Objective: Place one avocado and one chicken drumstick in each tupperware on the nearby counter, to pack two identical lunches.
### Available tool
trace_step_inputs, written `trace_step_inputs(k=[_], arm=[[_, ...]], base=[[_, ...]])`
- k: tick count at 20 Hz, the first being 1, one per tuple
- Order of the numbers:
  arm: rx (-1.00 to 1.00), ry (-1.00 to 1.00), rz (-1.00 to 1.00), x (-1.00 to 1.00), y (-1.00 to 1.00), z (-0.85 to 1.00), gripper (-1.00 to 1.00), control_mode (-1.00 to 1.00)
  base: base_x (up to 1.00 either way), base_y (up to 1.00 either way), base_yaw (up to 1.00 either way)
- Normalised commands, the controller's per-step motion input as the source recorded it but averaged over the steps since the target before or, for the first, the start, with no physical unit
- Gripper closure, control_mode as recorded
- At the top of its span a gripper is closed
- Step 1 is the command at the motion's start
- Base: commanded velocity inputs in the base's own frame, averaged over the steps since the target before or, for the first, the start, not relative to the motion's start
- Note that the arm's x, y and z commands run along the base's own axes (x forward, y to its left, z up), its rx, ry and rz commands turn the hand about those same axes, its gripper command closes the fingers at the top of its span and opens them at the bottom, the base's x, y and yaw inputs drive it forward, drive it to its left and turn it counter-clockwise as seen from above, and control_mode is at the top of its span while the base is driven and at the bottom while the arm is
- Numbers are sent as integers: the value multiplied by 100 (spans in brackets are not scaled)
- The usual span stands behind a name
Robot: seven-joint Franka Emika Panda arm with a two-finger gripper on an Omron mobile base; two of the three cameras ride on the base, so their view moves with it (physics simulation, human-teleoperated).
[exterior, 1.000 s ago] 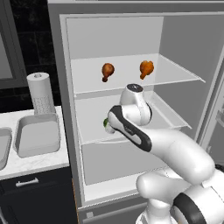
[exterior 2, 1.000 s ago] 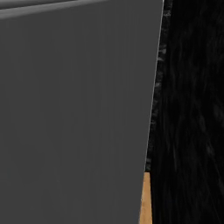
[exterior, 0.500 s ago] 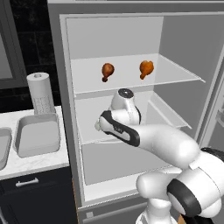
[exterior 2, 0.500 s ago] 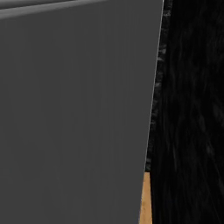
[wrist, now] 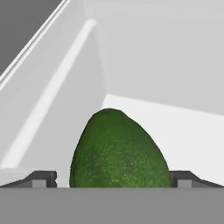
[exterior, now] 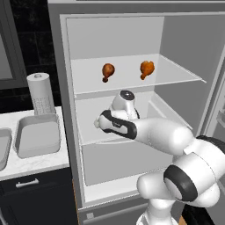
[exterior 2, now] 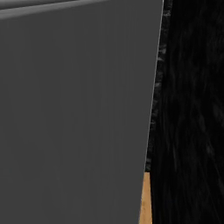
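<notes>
An avocado sits on the fridge shelf, right between the wide-open jaws, not yet gripped. The step in hand looks like picking it up: the jaws need to close, then carry it to a container on the tabletop off to their side.

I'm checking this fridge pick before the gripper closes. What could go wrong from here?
The open gripper straddles a rounded avocado on the white fridge shelf; closing off-center could squeeze it out and roll it toward the back corner. The arm reaches in under the shelf holding the drumsticks, so lifting too steeply might bump it.
</notes>
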Motion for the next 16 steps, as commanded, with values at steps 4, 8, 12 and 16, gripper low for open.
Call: trace_step_inputs(k=[4,8,12,16], arm=[[0,0,-1,28,4,-7,-100,-100],[-1,0,0,-10,0,-54,100,-100],[0,-1,0,-9,0,-36,100,-100],[0,-3,0,-13,0,-4,100,-100]], base=[[0,0,0],[0,0,0],[0,0,0],[0,0,0]])
